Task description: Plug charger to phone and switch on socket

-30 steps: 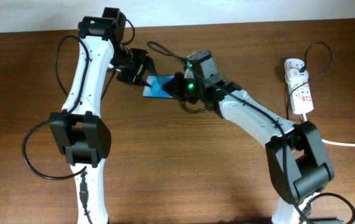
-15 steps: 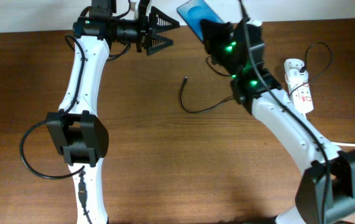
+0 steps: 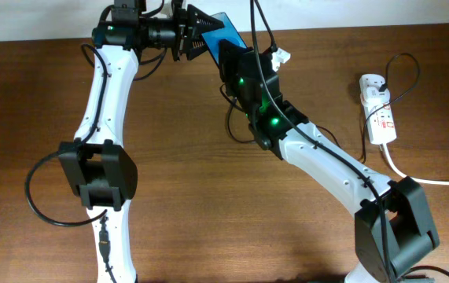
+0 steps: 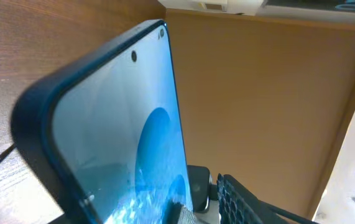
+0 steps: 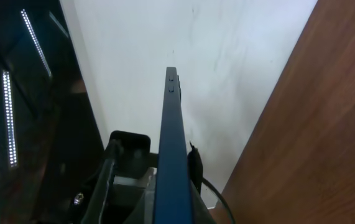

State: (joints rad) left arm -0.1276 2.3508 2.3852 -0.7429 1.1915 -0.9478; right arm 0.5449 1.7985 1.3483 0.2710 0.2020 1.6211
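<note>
1. Leftward since half a second ago, the right gripper (image 3: 236, 59) now brings the phone (image 3: 226, 38) to the left gripper (image 3: 208, 35).
2. Right jaws clamp the phone, raised off the table.
3. Left fingers (image 4: 245, 199) are spread wide.
4. The charger (image 3: 230, 122) lies below.

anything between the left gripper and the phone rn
Nothing visible. The phone is held up off the table, clamped in the right gripper. The left gripper is open right beside it, and its wrist view shows the screen close up with no cable or anything else in the gap.
</note>
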